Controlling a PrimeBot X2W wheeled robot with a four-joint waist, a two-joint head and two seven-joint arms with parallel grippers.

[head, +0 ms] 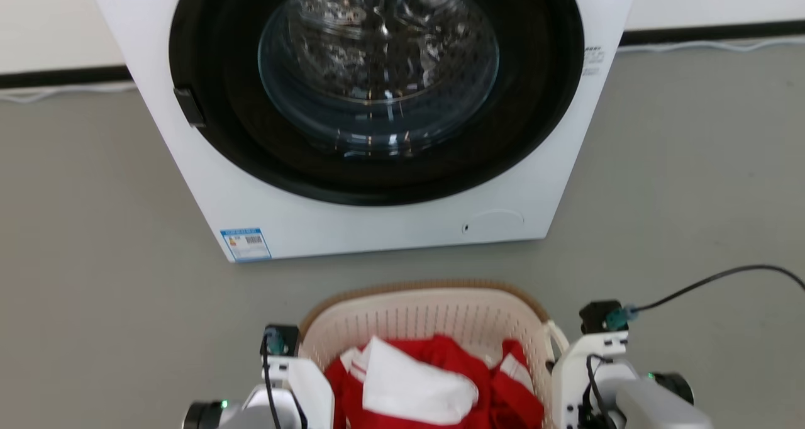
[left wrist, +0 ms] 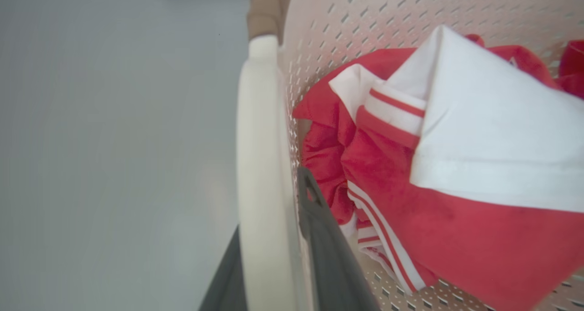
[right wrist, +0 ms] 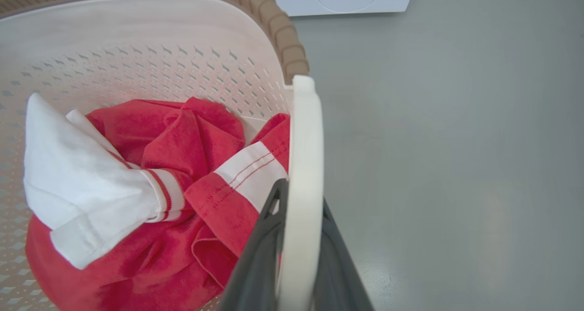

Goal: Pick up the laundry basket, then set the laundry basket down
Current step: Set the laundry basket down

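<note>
— What's ahead of me?
— I see a white washing machine [head: 390,228] on grey floor [head: 94,228], with a dark-ringed glass door [head: 377,70] and a blue label [head: 245,245] at its lower left corner.
— Nearer?
— I've got a basket by its handles, with a crumpled red-and-white garment [head: 434,385] inside.

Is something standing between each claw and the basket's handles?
Nothing visible. The left claw is shut on the left handle, and the right claw on the right handle of the basket.
</note>
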